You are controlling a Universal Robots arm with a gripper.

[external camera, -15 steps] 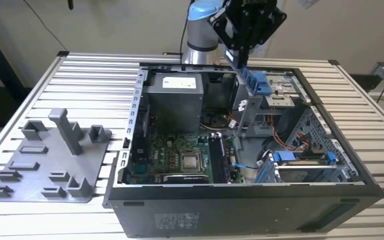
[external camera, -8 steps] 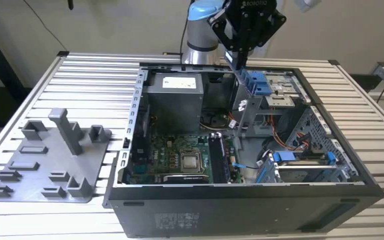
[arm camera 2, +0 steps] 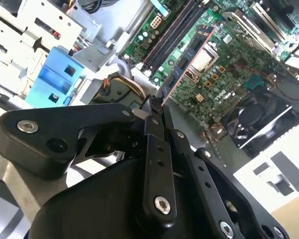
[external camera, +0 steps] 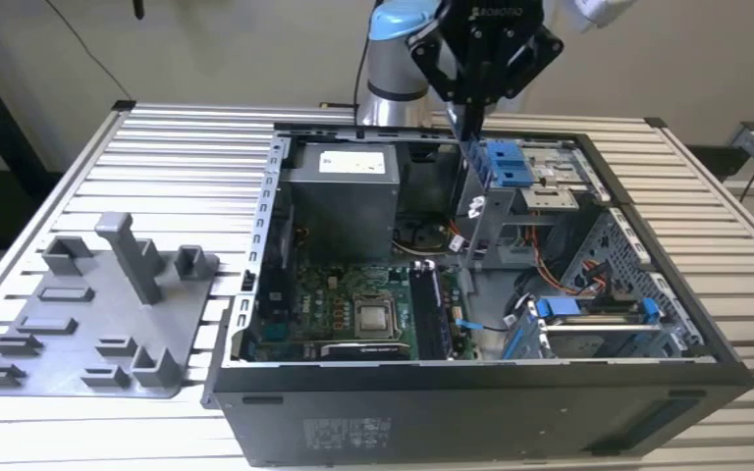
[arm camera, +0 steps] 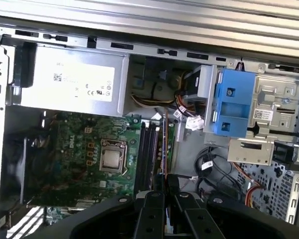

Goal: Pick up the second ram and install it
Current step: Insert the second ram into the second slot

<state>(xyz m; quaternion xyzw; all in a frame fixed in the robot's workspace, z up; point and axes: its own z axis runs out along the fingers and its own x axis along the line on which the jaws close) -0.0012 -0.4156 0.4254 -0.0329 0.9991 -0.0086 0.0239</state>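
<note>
**Keep the stick square to its slot**

At the exterior view's left, the grey fixture (external camera: 95, 324) sits well apart. Mid-case, the gripper (external camera: 466, 103) is clamped on the second ram (external camera: 458, 167), held edge-down above the motherboard (external camera: 350, 304) near its memory slots (arm camera: 148, 149). Lengthwise alignment probably matters most, since cables (arm camera: 204, 164) crowd the right

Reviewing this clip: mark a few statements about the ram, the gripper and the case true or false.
1. The gripper is shut on the second ram. True.
2. The second ram is seated in a slot. False: it hangs lengthwise from the gripper over the open computer case.
3. The case lies open with the motherboard exposed. True.
4. The grey fixture sits inside the case. False: it rests on the table, at the exterior view's left of the case.
</note>
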